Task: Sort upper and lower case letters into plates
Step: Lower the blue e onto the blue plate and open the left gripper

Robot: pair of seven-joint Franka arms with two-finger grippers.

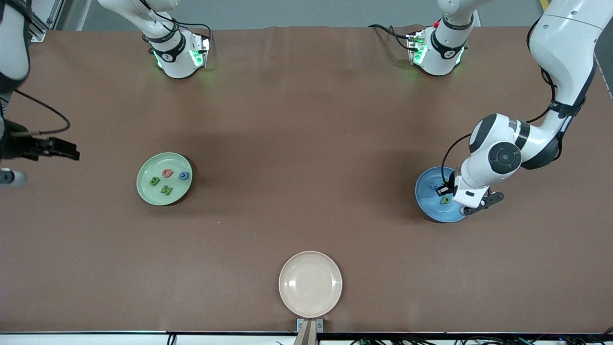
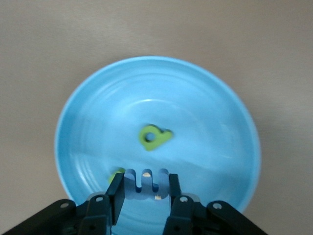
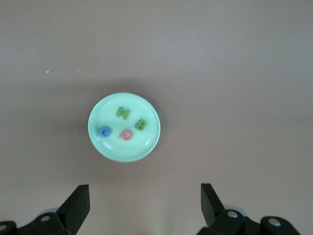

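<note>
Under the left gripper (image 2: 145,188) lies the blue plate (image 1: 428,203), one of three plates on the table; the pale green plate (image 1: 164,178) sits toward the right arm's end, and a cream plate (image 1: 310,283) lies bare, nearest the front camera. The left fingers are closed on a blue letter (image 2: 144,182) whose prongs stick up between the pads; which letter it is cannot be read. Beneath it the blue plate carries a green letter (image 2: 154,136) lying flat, and a second green piece (image 2: 116,173) is mostly hidden by a finger. The green plate holds four letters: a red one (image 1: 167,173), a blue one (image 1: 184,176) and two green (image 1: 166,189). The right gripper (image 3: 145,203) waits up in the air off that plate's edge, spread wide, holding nothing.
</note>
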